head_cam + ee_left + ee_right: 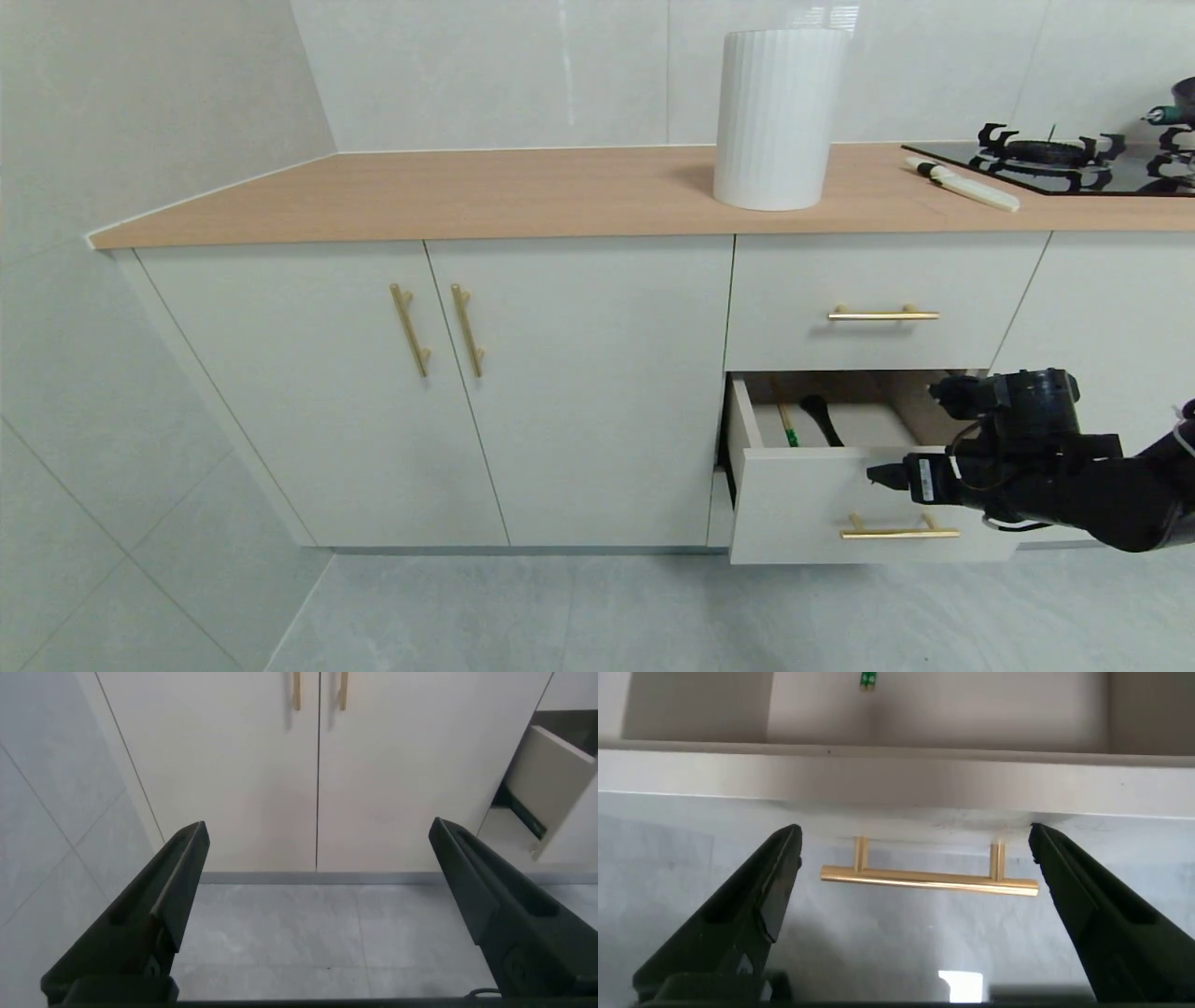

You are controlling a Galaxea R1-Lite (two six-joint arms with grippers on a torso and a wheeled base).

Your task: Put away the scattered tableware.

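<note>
Brass glints on the handle (pixel 929 879) of the lower drawer (pixel 794 504), which stands pulled out beneath the wooden bench (pixel 523 191). Our right hand (pixel 913 840) hangs just in front of the drawer face, near the handle but not closed on it, fingers spread wide and grasping nothing. Inside the drawer we see a thin stick with a green band (pixel 784 411) and a dark utensil (pixel 822 420) lying side by side. Up on the bench, a pale utensil (pixel 962 184) lies flat just beside the hob (pixel 1055 159), to the right of a ribbed white canister (pixel 773 117) and well apart from the drawer. Our left hand (pixel 318 829) is released too, empty, low before the cupboard doors (pixel 439 392). We judge the job partway done: the drawer is ready and one piece lies above. As we read it, the next move calls for our right hand to stay at the drawer and push the front partway shut, leaving that slim, flat-lying piece on the bench.
</note>
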